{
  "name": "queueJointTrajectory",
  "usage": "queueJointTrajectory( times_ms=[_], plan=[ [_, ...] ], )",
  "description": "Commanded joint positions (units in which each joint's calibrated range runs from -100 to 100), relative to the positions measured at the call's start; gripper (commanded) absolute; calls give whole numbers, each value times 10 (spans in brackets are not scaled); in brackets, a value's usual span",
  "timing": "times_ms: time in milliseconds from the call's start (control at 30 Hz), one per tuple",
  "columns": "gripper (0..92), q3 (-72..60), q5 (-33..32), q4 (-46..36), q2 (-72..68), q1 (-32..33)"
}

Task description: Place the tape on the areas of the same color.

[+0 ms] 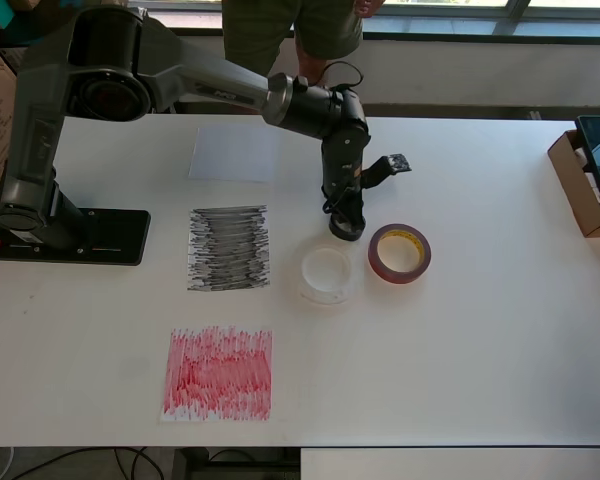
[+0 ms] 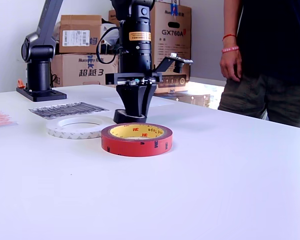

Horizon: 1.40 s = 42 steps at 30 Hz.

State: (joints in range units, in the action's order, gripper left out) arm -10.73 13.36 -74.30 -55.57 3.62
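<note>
Overhead view: the arm's tool [image 1: 346, 222] points straight down near the middle of the white tabletop [image 1: 480, 350], its fingers [image 2: 140, 100] reaching onto the small black tape roll [image 1: 347, 229]. In the exterior view the two fingers are set narrow and close around that black roll [image 2: 130, 117], which sits flat on the tabletop; the tool appears to grip it, with the finger ends meeting the roll's top.

Taking the tool as the clock centre in the overhead view, the wide white tape roll [image 1: 327, 273] lies flat at about six o'clock, just beside the black roll. The dark-red tape roll [image 1: 400, 253] with a yellowish core lies flat at about four o'clock, just beside the white roll and apart from it. In the exterior view the red roll [image 2: 137, 139] stands nearest the camera, with the white roll [image 2: 75, 127] behind it toward the exterior view's left.

Farther out in the overhead view, the black scribbled patch [image 1: 229, 248] lies at about nine o'clock, near the white roll. The plain white sheet [image 1: 233, 153] lies at about ten o'clock, faint against the tabletop. The red scribbled patch [image 1: 219, 373] lies at about seven o'clock, well apart from the tool. None of the rolls rests on a patch.

The arm's base [image 1: 65, 236] sits at the far nine o'clock edge. A person [image 1: 295, 30] stands at twelve o'clock beyond the tabletop, and an open cardboard box [image 1: 583, 185] sits at three o'clock by the edge.
</note>
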Motion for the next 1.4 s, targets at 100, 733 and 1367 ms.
queueJointTrajectory(
  times_ms=[100, 733, 1367],
  plan=[
    [0, -12, 1, 2, 138, 13],
    [0, -31, -15, -65, 209, 29],
    [0, 482, 192, 236, 601, 1]
  ],
)
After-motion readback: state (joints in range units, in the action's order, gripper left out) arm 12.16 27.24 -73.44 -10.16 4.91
